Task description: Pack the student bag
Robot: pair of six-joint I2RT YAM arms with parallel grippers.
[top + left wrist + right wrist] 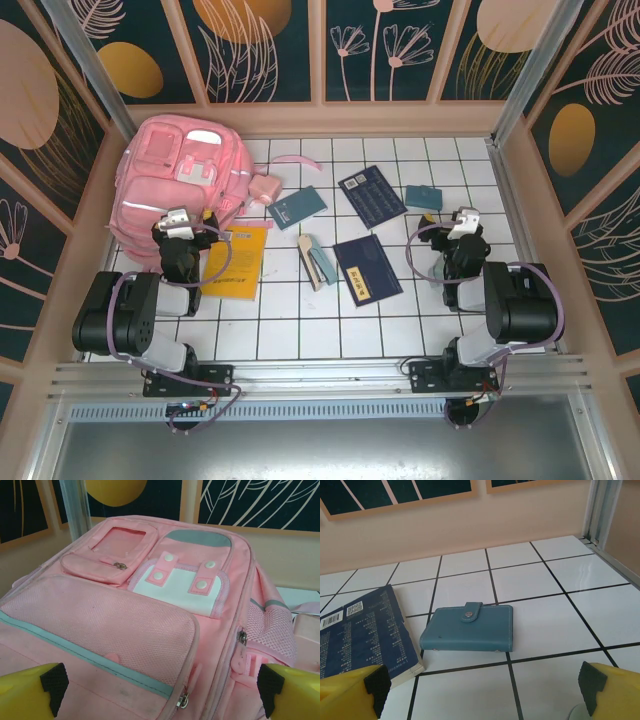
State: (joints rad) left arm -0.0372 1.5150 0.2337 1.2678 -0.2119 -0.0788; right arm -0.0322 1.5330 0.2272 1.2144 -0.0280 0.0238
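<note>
The student bag (180,170), a big pink backpack, lies front side up at the back left of the tiled table. Up close it shows mesh pockets, a white flap and closed zippers (150,610). My left gripper (181,218) hovers at the bag's near edge, and its wrist view shows it open (162,692) with nothing between its yellow fingers (30,692). My right gripper (465,218) is also open and empty at the right (485,692), just short of a teal snap wallet (467,628) lying flat on the tiles.
Loose items lie between the arms: a yellow book (237,260), a teal notebook (297,207), two dark blue books (372,195) (366,268), a slim teal and beige case (317,262), the wallet (423,197) and a small pink pouch (263,188). Walls enclose the table.
</note>
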